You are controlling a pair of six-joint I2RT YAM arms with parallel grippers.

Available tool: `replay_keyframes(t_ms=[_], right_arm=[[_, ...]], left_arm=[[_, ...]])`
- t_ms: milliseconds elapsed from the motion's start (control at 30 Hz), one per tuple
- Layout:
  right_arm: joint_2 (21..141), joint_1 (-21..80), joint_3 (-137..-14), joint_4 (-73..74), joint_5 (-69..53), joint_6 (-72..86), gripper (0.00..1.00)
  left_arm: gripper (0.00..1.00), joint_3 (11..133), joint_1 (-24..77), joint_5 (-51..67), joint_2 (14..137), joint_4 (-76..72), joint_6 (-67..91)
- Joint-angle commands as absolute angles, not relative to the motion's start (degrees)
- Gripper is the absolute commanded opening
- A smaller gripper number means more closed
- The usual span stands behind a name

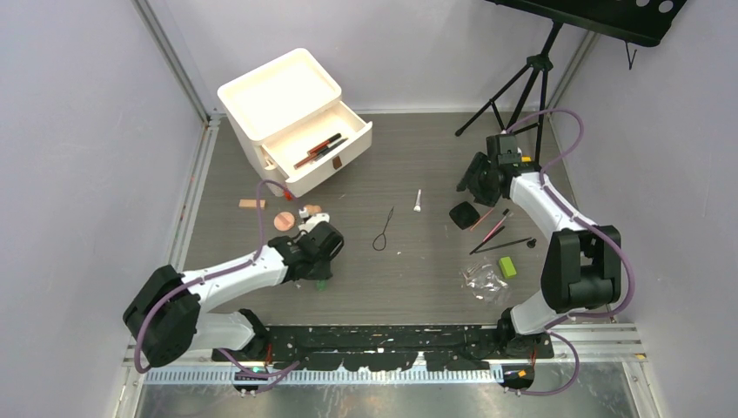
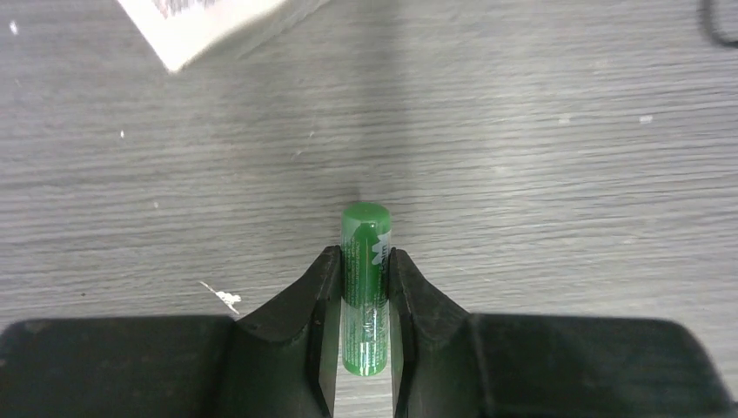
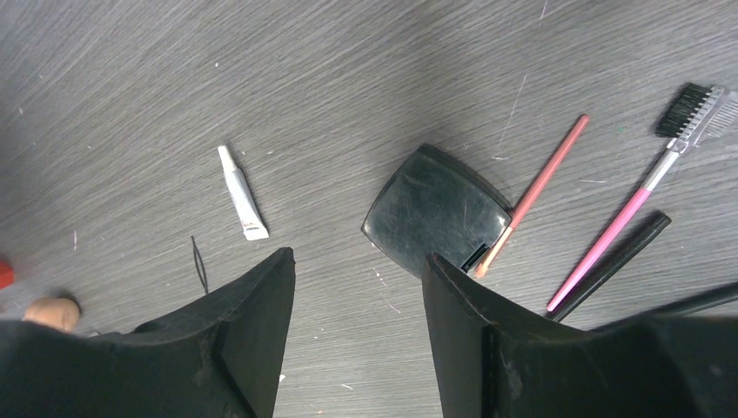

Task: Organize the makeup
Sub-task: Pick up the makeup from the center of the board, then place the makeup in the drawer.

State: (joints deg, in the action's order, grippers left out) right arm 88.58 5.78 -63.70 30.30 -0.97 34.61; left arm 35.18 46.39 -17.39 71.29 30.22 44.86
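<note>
Two sets of jaws hung over the grey table (image 1: 418, 261). The right jaws stood open, with the black compact (image 3: 435, 212) lying just beyond and between their tips, a red pencil (image 3: 533, 192) touching its right edge and a white tube (image 3: 242, 198) beyond the left tip. The left jaws were clamped on a small green tube (image 2: 365, 261), its rounded end poking past their tips.

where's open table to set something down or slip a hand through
Bare table between the black loop and the clear box, and from the white tube back toward the tripod. Crowded around the black compact and pencils, and around the pink puff and sponge by the drawer unit.
</note>
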Motion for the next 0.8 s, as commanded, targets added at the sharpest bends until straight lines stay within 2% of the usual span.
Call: replay_keyframes(t_ms=[0, 233, 367, 533, 767], right_arm=[[84.6, 5.7, -63.2, 29.0, -0.6, 34.8, 0.60], [82.2, 5.7, -62.1, 29.0, -0.2, 34.9, 0.60], [81.5, 5.7, -61.3, 29.1, -0.6, 35.2, 0.60], [80.3, 5.7, -60.4, 29.4, -2.1, 35.4, 0.60], [76.8, 5.7, -58.3, 29.8, -4.4, 35.6, 0.59]], left_arm=[[0.06, 43.1, 46.4, -16.4, 68.2, 34.2, 39.4], [0.07, 56.5, 46.4, -18.3, 64.7, 38.2, 28.0], [0.13, 67.0, 46.4, -16.0, 67.2, 38.1, 16.8], [0.24, 81.2, 46.3, -14.7, 74.0, 38.5, 3.7], [0.28, 97.2, 41.1, -13.2, 84.9, 40.4, -9.3]])
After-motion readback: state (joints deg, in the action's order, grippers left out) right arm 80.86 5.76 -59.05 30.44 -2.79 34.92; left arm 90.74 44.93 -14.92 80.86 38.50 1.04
